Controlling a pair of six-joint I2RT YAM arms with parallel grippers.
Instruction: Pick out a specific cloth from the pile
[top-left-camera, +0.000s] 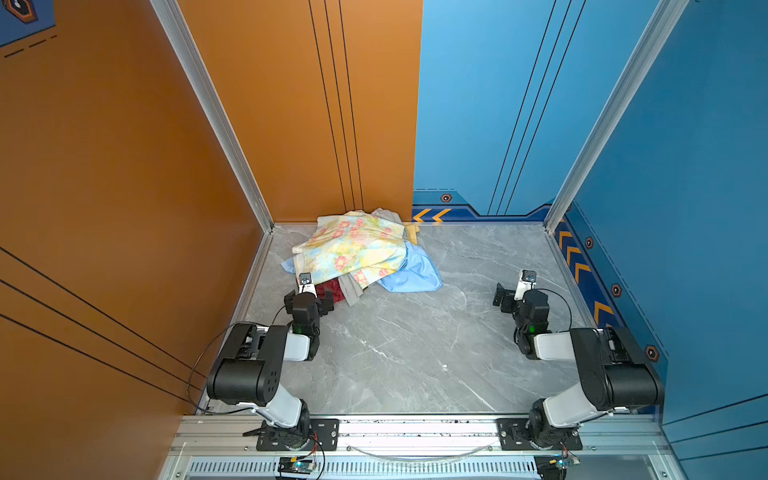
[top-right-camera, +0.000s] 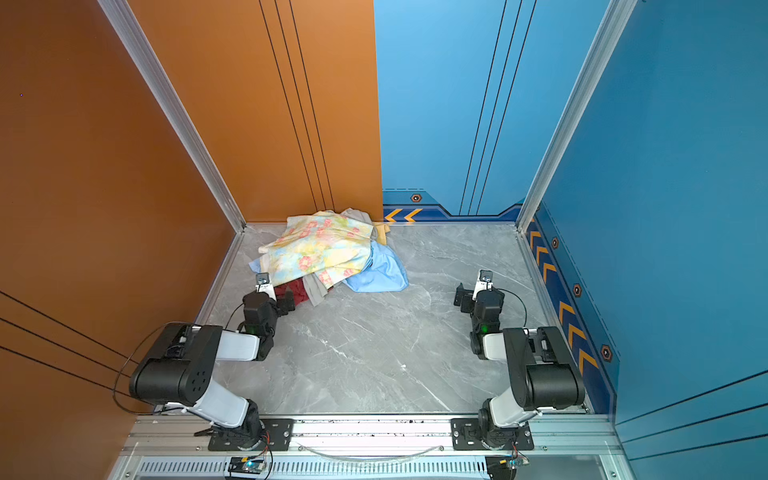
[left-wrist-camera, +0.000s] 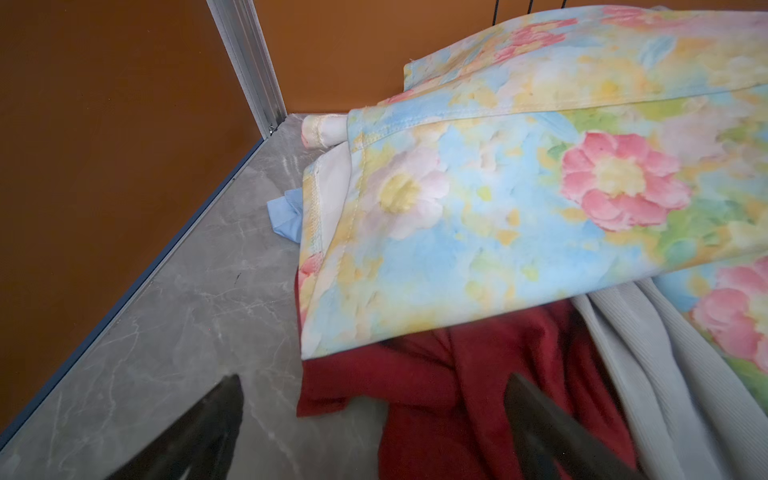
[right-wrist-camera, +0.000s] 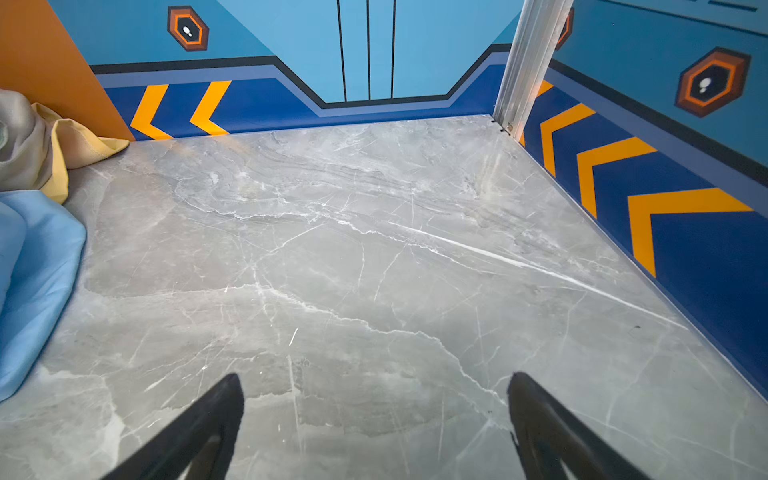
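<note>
We find the pile (top-left-camera: 357, 232) at the far left of the marble table (top-left-camera: 415, 357), against the orange wall. The cloth (left-wrist-camera: 436, 386) – plain dark red – pokes out at the pile's near edge from under the floral cloth (top-left-camera: 353, 249), with a grey ribbed piece (left-wrist-camera: 648, 374) just to its right and a light blue cloth (top-left-camera: 415, 278) further right. The left gripper (left-wrist-camera: 374, 386) hovers there with jaws wide apart, one finger over the red fabric and one over bare table, clamping nothing. The right gripper (right-wrist-camera: 376, 380) – jaws likewise spread, empty – sits over bare table, well apart from the pile.
</note>
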